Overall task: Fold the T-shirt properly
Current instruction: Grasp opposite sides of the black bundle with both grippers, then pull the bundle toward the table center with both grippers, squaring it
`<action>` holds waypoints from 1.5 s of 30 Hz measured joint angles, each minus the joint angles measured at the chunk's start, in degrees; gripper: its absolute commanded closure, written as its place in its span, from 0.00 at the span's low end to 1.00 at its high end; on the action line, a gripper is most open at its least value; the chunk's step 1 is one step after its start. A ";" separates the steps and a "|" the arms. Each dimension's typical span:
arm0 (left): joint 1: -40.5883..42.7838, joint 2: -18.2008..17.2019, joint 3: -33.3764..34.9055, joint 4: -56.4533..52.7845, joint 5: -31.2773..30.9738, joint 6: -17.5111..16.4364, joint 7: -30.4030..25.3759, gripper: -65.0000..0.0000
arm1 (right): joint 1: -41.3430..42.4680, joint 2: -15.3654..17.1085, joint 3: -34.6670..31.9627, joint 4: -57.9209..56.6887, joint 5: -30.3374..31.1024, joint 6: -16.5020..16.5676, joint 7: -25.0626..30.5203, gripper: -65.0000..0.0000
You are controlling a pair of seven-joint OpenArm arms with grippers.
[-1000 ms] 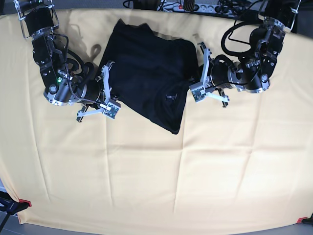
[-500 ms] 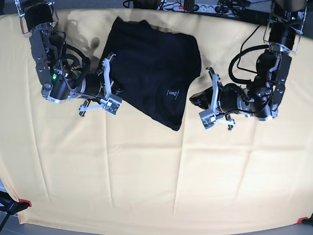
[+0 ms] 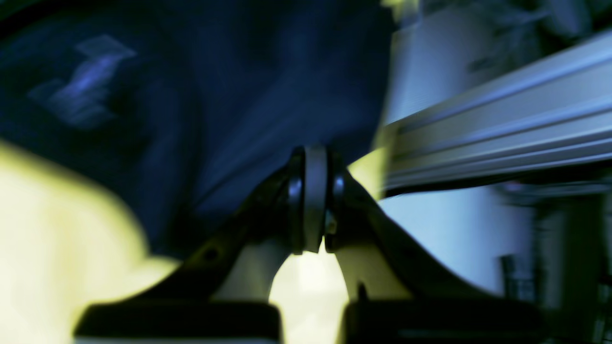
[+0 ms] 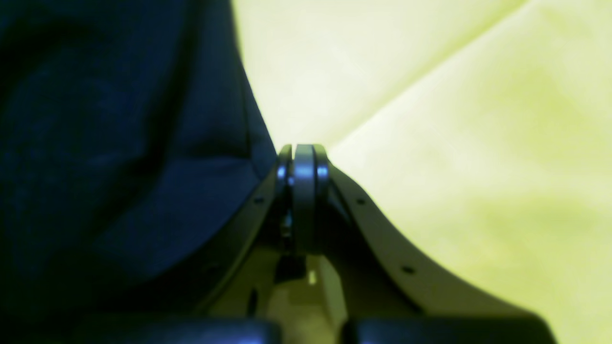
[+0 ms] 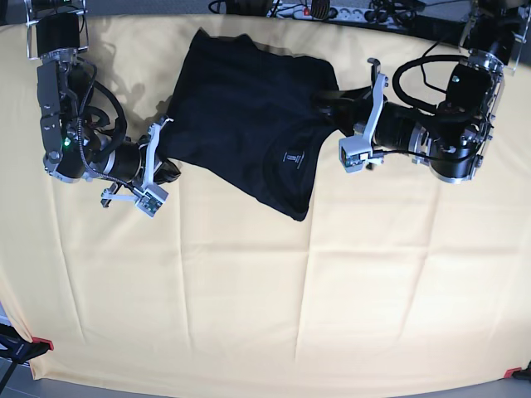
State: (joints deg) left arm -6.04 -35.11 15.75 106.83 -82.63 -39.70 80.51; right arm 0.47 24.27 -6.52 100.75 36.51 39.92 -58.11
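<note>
The black T-shirt (image 5: 249,116) lies folded into a slanted block on the yellow tablecloth (image 5: 265,290), with its small grey mark (image 5: 290,156) facing up. My left gripper (image 5: 330,108) is shut, and its tip sits at the shirt's right edge. In the left wrist view its pads (image 3: 308,191) meet with dark fabric (image 3: 191,95) just beyond them. My right gripper (image 5: 168,168) is shut beside the shirt's lower left edge. The right wrist view shows its closed tips (image 4: 303,157) with the shirt (image 4: 119,143) to their left and bare cloth to their right.
A power strip and cables (image 5: 332,10) run along the table's back edge. Red clamps hold the cloth at the front left corner (image 5: 41,342) and the front right corner (image 5: 512,372). A blurred metal rail (image 3: 502,129) crosses the left wrist view.
My left gripper swung out in front of the shirt's right side, then back up to its right edge. My right gripper drew back to the left, off the shirt's left edge.
</note>
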 measured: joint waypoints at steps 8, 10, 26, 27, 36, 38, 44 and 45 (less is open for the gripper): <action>-0.17 -2.47 8.07 0.04 -0.98 0.00 -0.37 1.00 | -1.22 -0.02 -0.02 -2.05 0.15 0.00 0.33 1.00; -0.17 -3.50 10.95 0.04 -0.92 0.00 -0.46 1.00 | -1.75 -0.02 0.00 -2.05 0.15 -0.02 0.33 1.00; -1.77 -3.17 19.50 0.09 35.12 -0.26 -16.72 1.00 | -1.73 -0.17 0.00 -2.05 4.55 -0.02 -2.67 1.00; -1.77 -2.89 19.50 0.09 36.20 -0.28 -17.73 1.00 | -1.73 -0.15 0.00 -2.05 4.55 -0.02 -3.04 1.00; -5.22 -2.19 19.58 -6.23 45.64 -1.36 -31.26 1.00 | -5.68 -0.15 0.37 -1.66 5.11 -0.26 -2.29 1.00; -6.95 -2.19 19.58 -9.11 46.03 -1.36 -33.77 1.00 | -7.13 -0.04 0.57 -0.76 5.35 -0.33 -1.88 1.00; -13.03 -0.26 19.47 -18.64 47.52 -1.53 -39.26 1.00 | -11.91 0.00 0.44 5.86 4.83 -0.31 -3.04 1.00; -13.99 0.63 19.47 -20.44 48.63 -1.53 -40.79 1.00 | -12.92 0.00 0.33 6.99 4.83 -0.28 -3.13 1.00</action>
State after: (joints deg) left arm -20.03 -34.48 35.22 86.39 -34.00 -41.23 39.72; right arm -12.45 24.27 -6.20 107.74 41.34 39.64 -61.23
